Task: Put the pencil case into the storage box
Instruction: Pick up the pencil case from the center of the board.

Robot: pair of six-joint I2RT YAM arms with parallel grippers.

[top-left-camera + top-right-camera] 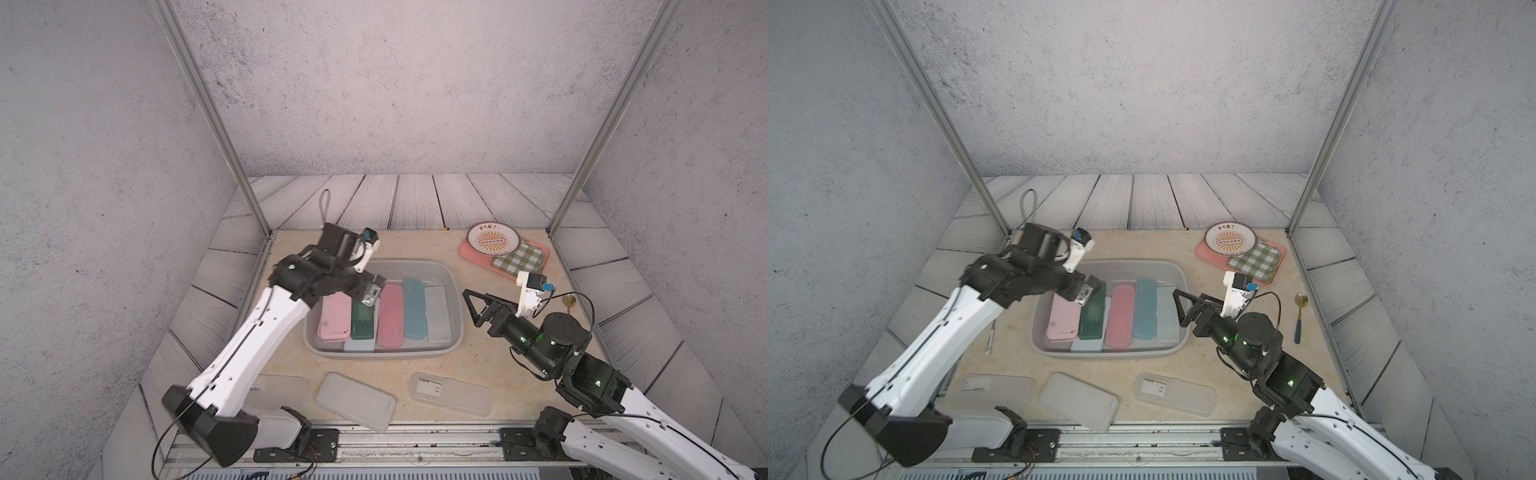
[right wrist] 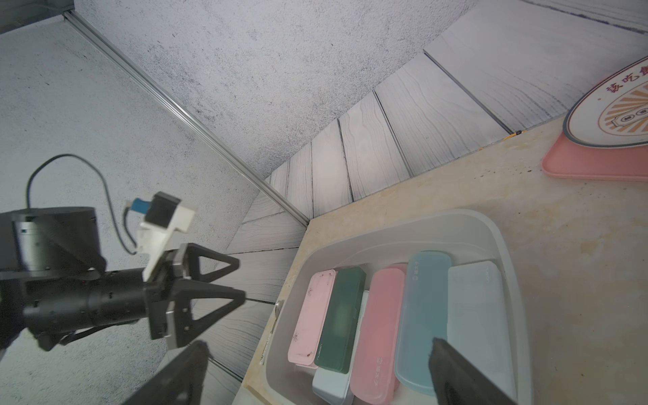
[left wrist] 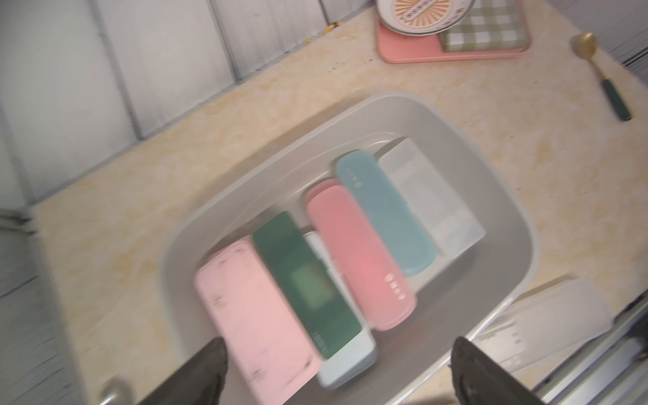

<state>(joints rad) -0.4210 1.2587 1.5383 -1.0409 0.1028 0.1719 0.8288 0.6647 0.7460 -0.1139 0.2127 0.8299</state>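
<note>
1. At the near edge of the beige counter (image 1: 498, 365), three frosted cases lie flat in a row, outside the box. One is on the left (image 1: 994, 388), one in the middle (image 1: 355, 401) lies at a slant, and one is on the right (image 1: 451, 394).
2. Just behind them, mid-counter, sits the storage box (image 1: 409, 269), a shallow grey tub. Its cases lie side by side, with their long sides running near to far.
3. From left to right they are a light pink case (image 1: 334, 322), the dark green pencil case (image 1: 363, 322), a salmon pink case (image 1: 390, 318), a teal case (image 1: 414, 309) and a frosted white case (image 1: 437, 313).
4. The dark green pencil case rests on top of a pale grey-blue case (image 1: 359, 345), whose near end shows beneath it.
5. The left arm (image 1: 257, 332) reaches over the box's far left part. The left jaws stand wide apart above the dark green pencil case, clear of it and holding nothing.
6. The right arm (image 1: 523, 332) holds the right jaws in the air just right of the box. They are spread wide and empty.
7. A gold spoon with a dark handle (image 1: 1300, 318) lies near the right edge.
8. In the far right corner, a pink tray (image 1: 469, 251) carries a patterned plate (image 1: 493, 239) and a green checked cloth (image 1: 519, 257).
</note>
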